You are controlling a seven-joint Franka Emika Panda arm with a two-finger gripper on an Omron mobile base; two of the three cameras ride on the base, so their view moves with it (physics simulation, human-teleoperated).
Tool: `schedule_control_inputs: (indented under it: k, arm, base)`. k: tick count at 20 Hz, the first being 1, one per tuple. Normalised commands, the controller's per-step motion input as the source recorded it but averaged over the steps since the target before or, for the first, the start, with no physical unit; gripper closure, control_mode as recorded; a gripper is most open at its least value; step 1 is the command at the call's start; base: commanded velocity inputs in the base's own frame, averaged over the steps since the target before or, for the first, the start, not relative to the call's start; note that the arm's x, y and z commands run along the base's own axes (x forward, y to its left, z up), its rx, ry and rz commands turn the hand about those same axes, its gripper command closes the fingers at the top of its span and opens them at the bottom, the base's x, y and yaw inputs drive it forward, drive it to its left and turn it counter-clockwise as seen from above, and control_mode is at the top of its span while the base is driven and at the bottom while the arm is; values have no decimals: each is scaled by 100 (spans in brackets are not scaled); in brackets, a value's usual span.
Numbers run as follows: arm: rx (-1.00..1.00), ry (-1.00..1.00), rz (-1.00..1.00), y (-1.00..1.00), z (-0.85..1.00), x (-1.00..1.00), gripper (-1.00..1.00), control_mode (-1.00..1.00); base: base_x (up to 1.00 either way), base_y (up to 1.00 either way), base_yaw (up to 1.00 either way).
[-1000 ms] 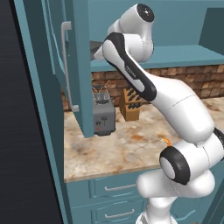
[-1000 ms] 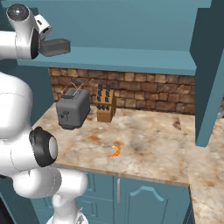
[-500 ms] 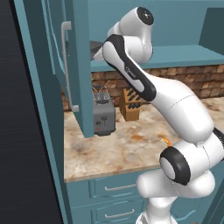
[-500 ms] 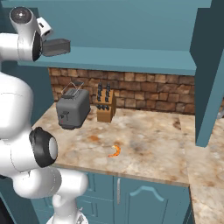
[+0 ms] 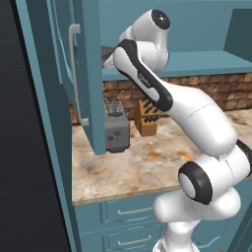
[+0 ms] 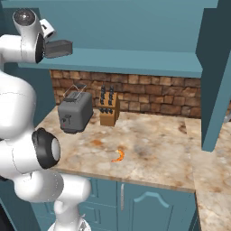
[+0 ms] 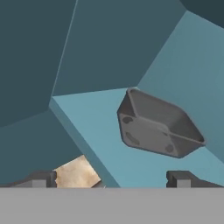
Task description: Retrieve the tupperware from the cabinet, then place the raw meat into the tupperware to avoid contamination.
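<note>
The grey tupperware (image 7: 157,124) sits on the pale blue shelf floor (image 7: 87,116) inside the teal cabinet (image 5: 91,88), a little ahead and to the right of my gripper (image 7: 111,179) in the hand view. My gripper (image 6: 58,48) is open and empty, held at the cabinet's left opening, level with the shelf. Its two fingertips (image 7: 43,178) stand wide apart. In the left base view the open door partly hides my gripper (image 5: 107,58). The small orange raw meat (image 6: 118,155) lies on the counter near its front edge, and a bit of the raw meat (image 5: 186,156) peeks out beside my arm.
A grey toaster (image 6: 74,115) and a wooden knife block (image 6: 108,110) stand against the brick wall below the cabinet. The left cabinet door, with its silver bar handle (image 5: 74,74), swings out over the counter. Another open door (image 6: 216,76) hangs at the right.
The hand has shifted only slightly at the cabinet opening. The jaws have stayed wide and nothing on the counter has moved.
</note>
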Motion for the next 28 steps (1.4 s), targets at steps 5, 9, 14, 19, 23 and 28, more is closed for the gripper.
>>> schedule_control_inputs:
  k: [5, 9, 14, 19, 23, 28]
  arm:
    - [0, 2, 0, 5, 0, 16, -100, -100]
    - [0, 2, 0, 6, -2, 18, -100, -100]
    - [0, 1, 0, 8, -6, 20, -100, -100]
    - [0, 1, 0, 8, -8, 20, -100, -100]
    - [0, 0, 0, 4, -4, 23, -100, -100]
    - [0, 0, 0, 1, 0, 21, -100, -100]
  base:
    - [0, 0, 0]
    - [0, 0, 0]
    - [0, 0, 0]
    - [0, 0, 0]
    - [0, 0, 0]
    - [0, 0, 0]
